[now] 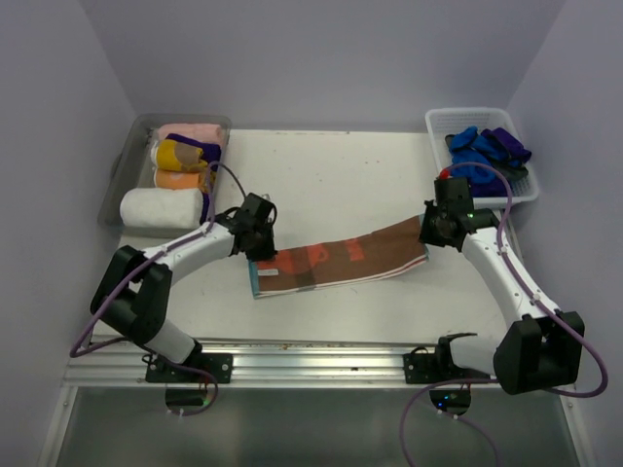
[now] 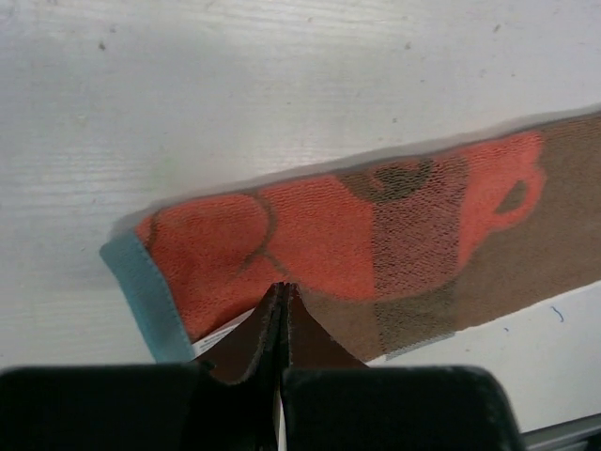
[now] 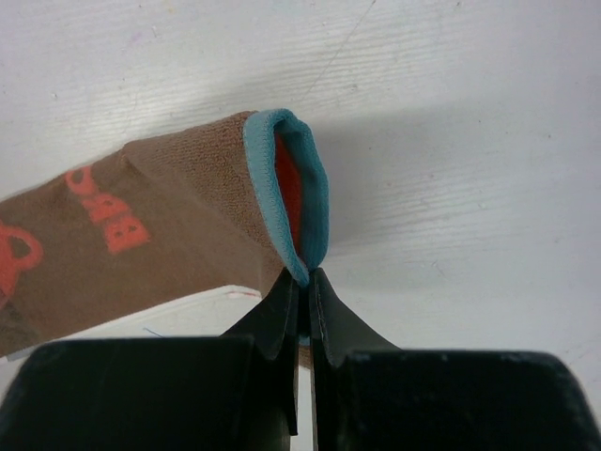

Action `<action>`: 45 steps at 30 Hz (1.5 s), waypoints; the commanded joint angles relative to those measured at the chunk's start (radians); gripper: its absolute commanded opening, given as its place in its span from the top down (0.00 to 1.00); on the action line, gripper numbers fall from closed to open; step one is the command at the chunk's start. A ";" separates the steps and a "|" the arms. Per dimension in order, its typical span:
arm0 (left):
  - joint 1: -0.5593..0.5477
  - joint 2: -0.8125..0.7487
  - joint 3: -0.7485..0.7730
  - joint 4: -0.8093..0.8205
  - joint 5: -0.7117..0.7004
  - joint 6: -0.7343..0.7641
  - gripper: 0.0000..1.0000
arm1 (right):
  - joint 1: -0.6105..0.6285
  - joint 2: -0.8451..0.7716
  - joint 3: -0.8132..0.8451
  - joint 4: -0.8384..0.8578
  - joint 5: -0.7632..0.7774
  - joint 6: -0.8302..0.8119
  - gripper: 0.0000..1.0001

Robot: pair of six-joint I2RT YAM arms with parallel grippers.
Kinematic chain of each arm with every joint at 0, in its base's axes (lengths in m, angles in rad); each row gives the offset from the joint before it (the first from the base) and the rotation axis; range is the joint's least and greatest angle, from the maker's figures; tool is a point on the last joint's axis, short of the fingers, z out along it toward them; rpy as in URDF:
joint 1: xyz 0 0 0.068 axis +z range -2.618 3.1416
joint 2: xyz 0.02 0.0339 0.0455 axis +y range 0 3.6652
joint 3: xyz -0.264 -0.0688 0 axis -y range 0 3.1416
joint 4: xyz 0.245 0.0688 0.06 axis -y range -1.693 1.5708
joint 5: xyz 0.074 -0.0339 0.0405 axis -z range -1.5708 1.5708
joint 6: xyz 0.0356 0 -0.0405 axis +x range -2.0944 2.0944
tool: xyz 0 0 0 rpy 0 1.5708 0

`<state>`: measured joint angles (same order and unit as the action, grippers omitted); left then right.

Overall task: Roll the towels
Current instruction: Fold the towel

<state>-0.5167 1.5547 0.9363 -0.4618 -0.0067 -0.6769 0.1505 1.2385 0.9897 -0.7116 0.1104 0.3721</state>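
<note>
Table (image 1: 331, 165) of scuffed white board, pale lilac walls (image 1: 321, 58) around it. Mid-table lies a rust-brown towel (image 1: 341, 261), stretched between both arms. Left gripper (image 2: 284, 293) is shut and empty over its left end, right gripper (image 3: 305, 280) pinches its teal-hemmed right end — only the right fingers pressed tight on cloth.
</note>
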 commanded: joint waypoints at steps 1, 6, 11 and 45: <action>0.023 -0.062 -0.034 0.002 -0.070 0.020 1.00 | 0.000 -0.011 0.027 -0.006 0.014 -0.015 1.00; 0.024 -0.110 -0.077 -0.024 -0.137 0.008 1.00 | 0.001 -0.004 0.026 -0.003 0.005 -0.015 1.00; 0.043 -0.111 -0.102 -0.020 -0.170 0.004 1.00 | 0.000 -0.004 0.020 -0.005 0.009 -0.018 1.00; 0.043 0.085 -0.231 0.242 -0.012 -0.013 1.00 | 0.627 0.398 0.341 0.162 0.006 0.237 1.00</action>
<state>-0.4717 1.5757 0.7605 -0.1562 -0.0601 -0.6964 0.7330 1.5417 1.2430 -0.6167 0.1123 0.5541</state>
